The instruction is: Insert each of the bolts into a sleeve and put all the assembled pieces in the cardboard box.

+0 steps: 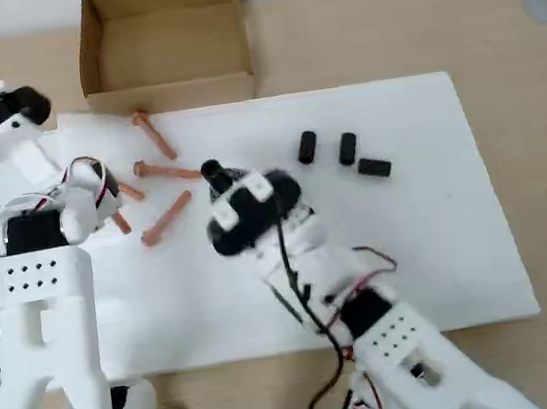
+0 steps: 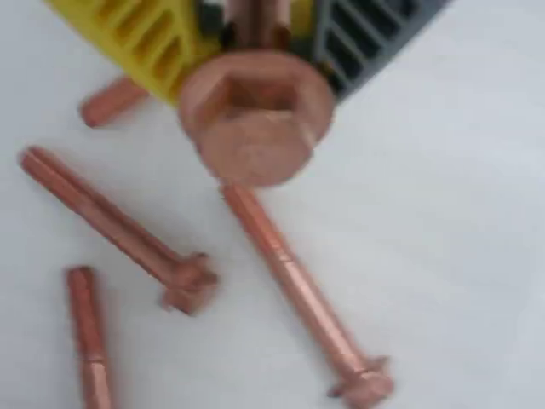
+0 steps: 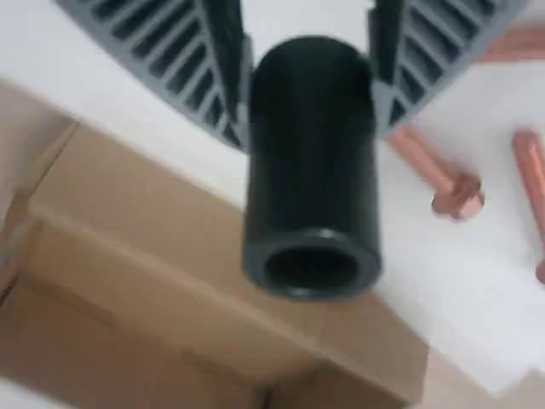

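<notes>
Held bolt: copper flange-head bolt [image 2: 255, 115], head turned toward the wrist camera, shank clamped tight in the left gripper [image 2: 255, 21], over the left edge of the white foam board [image 1: 440, 243].
Held sleeve: black cylindrical sleeve [image 3: 311, 170], pinched across its body by the right gripper [image 3: 311, 47] at mid-board, with the open bore pointing toward the brown cardboard box [image 3: 170, 324].
Key relation: bolt sits left of the sleeve, well apart. The shank tip probably has to be turned in line with the bore before the two meet.
Loose copper bolts [image 1: 166, 219]: at least four near the far left corner.
Loose black sleeves [image 1: 348, 147]: three toward the far right.
Box: against the board's far edge.
</notes>
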You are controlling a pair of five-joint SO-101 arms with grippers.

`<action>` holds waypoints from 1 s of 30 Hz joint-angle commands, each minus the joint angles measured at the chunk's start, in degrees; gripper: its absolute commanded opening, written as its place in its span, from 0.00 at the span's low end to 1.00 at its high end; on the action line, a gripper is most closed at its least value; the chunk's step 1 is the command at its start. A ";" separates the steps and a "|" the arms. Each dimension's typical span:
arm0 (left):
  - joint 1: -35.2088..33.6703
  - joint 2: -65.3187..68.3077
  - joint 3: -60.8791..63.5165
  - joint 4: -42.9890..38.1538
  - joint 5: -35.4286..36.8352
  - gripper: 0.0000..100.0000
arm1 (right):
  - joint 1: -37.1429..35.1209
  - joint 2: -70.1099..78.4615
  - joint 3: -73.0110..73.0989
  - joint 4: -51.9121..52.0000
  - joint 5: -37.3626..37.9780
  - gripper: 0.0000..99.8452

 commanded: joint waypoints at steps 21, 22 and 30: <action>13.27 -45.76 15.30 -8.79 -4.92 0.01 | -1.80 -3.65 8.13 -6.86 0.18 0.01; 13.36 -48.92 18.90 -10.64 -6.51 0.01 | -1.80 -3.74 8.13 -6.59 0.18 0.01; 20.13 -69.67 41.85 -25.41 -14.86 0.01 | -1.89 -3.74 8.04 -6.59 0.18 0.01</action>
